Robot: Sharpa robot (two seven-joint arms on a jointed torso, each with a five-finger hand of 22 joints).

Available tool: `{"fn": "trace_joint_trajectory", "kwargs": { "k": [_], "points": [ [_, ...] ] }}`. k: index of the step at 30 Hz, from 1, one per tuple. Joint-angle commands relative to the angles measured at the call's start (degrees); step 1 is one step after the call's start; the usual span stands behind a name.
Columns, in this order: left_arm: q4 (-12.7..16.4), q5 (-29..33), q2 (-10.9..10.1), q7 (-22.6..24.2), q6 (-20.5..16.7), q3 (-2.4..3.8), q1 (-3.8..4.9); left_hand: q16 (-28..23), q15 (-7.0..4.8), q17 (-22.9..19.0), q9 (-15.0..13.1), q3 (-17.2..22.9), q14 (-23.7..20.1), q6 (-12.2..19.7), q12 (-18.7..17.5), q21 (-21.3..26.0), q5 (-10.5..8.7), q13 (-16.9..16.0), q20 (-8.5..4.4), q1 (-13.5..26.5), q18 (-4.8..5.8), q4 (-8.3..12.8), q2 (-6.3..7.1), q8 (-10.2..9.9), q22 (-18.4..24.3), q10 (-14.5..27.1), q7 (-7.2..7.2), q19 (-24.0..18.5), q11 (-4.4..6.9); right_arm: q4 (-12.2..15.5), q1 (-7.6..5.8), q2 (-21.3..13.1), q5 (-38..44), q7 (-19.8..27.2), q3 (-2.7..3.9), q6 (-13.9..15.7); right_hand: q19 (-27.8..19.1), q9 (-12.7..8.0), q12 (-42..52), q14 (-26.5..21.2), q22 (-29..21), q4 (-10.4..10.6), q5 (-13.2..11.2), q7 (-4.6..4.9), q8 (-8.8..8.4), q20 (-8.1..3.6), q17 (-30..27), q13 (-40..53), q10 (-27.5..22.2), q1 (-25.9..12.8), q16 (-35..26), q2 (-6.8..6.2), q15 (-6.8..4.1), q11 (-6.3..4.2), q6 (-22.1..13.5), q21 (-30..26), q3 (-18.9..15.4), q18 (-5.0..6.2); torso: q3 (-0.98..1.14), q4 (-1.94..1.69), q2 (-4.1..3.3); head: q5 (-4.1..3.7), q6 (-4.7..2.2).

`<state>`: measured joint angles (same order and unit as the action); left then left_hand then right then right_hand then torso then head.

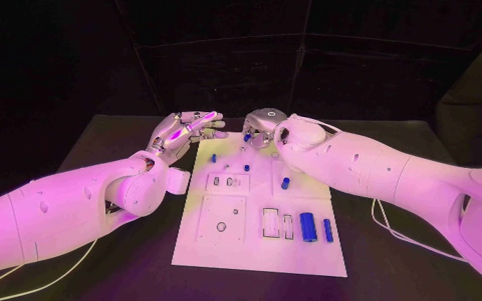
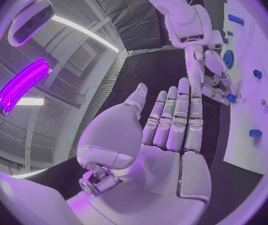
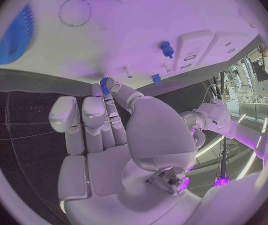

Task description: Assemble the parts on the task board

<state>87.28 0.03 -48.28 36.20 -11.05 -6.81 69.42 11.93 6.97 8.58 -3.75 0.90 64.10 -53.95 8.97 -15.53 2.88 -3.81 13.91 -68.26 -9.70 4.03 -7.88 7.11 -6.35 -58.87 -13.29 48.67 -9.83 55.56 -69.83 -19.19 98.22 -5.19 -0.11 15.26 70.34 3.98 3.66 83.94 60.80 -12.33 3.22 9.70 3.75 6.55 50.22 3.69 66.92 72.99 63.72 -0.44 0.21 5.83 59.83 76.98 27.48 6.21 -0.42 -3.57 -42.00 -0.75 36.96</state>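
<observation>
I see my right hand [image 1: 263, 125] at the upper middle of the head frame, pinching a small blue part [image 3: 104, 83] at the task board [image 1: 259, 245]'s far edge — likely poised for seating. My left hand [image 1: 187, 128], fingers apart and holding nothing, waits alongside.

Colour rundown: the task board [image 1: 263, 245] is plain white with thin dark outlines drawn around its slots and a couple of small dark circles. The parts are all blue, like the two cylinders [image 1: 316, 226] near the front edge, a small peg [image 1: 285, 183] mid-board, and a blue toothed gear [image 3: 12, 40] with ridged edges. The left hand [image 1: 186, 129] and right hand [image 1: 261, 125] are silver, the arms white. The right hand pinches a tiny blue piece [image 3: 104, 85]. The counter [image 1: 402, 273] is black.
</observation>
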Motion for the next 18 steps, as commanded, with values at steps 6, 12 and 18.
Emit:
{"fn": "trace_joint_trajectory", "kwargs": {
  "k": [6,12,18],
  "points": [
    [-0.10,0.15,0.21,-0.09,1.35,0.05,0.12,-0.32,0.16,0.08,0.01,0.08,0.36,0.01,-0.19,0.22,0.02,0.09,-0.02,0.17,-0.89,0.33,-0.45,-0.30,0.08,0.16,-0.12,0.30,-0.18,-0.64,-0.10,0.47,-0.23,0.01,0.01,-0.80,-0.19,-0.06,-0.15,0.11,-0.20,0.83,-0.26,0.16,-0.12,0.48,-0.20,-0.07,-1.42,-0.28,0.48,-0.88,0.69,0.15,-1.06,0.13,0.06,-0.18,-0.02,-0.01,-0.04,0.13,0.04],
    [-0.19,0.15,0.28,-0.22,1.46,0.05,0.13,-0.35,0.16,0.08,0.01,0.08,0.35,0.03,-0.21,0.24,0.02,0.10,-0.01,0.19,-0.89,0.34,-0.45,-0.32,0.10,0.18,-0.13,0.31,-0.19,-0.67,-0.11,0.58,-0.35,0.13,0.01,-0.29,-2.69,-0.34,-0.18,-0.98,-3.74,2.04,-0.21,0.29,-0.31,0.99,-3.60,-0.13,-5.27,-1.46,-1.64,-2.94,1.20,0.70,-4.89,-1.63,-1.41,0.53,-0.02,0.06,-0.05,0.18,0.02],
    [-0.16,0.15,0.16,-0.32,1.68,0.05,0.16,-0.39,0.17,0.09,0.02,0.09,0.34,0.05,-0.22,0.26,0.02,0.10,-0.01,0.21,-0.89,0.34,-0.44,-0.34,0.12,0.21,-0.15,0.31,-0.20,0.60,-0.11,-0.52,-0.39,-0.40,0.01,2.27,-4.74,-0.12,0.51,-1.73,-7.30,4.52,-0.13,0.33,-0.11,1.23,-6.86,0.01,-9.53,-2.38,-3.85,-4.55,1.37,0.89,-7.38,-3.80,-7.03,1.16,0.07,0.17,-0.04,0.26,-0.01]
  ]
}}
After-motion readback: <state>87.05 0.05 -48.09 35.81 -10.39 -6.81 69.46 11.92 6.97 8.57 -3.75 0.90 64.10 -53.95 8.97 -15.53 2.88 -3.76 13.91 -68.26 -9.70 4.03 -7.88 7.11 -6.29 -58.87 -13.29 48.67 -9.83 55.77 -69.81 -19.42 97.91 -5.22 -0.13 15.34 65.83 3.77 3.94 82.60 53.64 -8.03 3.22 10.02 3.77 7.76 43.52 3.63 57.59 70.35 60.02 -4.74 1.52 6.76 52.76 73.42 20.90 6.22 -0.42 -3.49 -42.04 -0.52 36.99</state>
